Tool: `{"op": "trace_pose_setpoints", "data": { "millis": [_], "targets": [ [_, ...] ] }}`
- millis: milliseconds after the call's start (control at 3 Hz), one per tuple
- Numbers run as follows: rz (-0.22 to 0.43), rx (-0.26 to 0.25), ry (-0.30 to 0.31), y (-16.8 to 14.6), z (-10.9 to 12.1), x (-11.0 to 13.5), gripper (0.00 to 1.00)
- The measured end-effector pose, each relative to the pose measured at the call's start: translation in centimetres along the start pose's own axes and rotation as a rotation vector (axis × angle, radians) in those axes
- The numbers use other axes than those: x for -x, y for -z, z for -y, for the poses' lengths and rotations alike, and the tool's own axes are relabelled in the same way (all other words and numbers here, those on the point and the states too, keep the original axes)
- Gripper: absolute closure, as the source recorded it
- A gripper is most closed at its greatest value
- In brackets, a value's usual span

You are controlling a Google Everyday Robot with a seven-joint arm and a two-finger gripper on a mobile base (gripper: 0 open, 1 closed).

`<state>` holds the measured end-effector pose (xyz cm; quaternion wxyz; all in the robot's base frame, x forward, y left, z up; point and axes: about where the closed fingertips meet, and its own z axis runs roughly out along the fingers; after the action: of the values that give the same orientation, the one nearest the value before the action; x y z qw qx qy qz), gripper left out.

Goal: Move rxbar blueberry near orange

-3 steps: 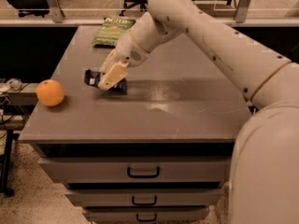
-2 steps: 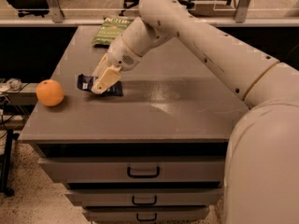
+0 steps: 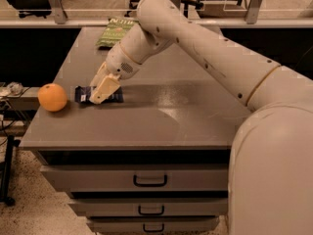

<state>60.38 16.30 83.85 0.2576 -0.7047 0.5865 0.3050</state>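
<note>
The rxbar blueberry (image 3: 81,93), a flat dark navy wrapper, lies low on the grey table top (image 3: 176,119), a short gap to the right of the orange (image 3: 52,97). The orange is round and bright and sits near the table's left edge. My gripper (image 3: 96,100) comes down from the upper right. Its pale fingers (image 3: 105,86) are opening over the middle of the bar and hide part of it. The bar's left and right ends stick out from under the fingers.
A green chip bag (image 3: 116,30) lies at the table's far edge. My white arm (image 3: 210,58) spans the right half of the table. Drawers with dark handles (image 3: 150,181) are below the front edge. A low side shelf (image 3: 14,94) is beyond the left edge.
My gripper has moved left and toward the front with the bar in it, so the gap between the bar and the orange has shrunk. The orange has not moved.
</note>
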Motion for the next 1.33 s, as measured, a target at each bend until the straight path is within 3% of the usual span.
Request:
{"op": "trace_pose_setpoints", "data": {
  "millis": [1000,1333],
  "targets": [
    [0.021,0.028,0.004,-0.52,-0.59,1.05,0.02],
    [0.026,0.017,0.010,0.16,-0.54,1.32,0.00]
  ]
}}
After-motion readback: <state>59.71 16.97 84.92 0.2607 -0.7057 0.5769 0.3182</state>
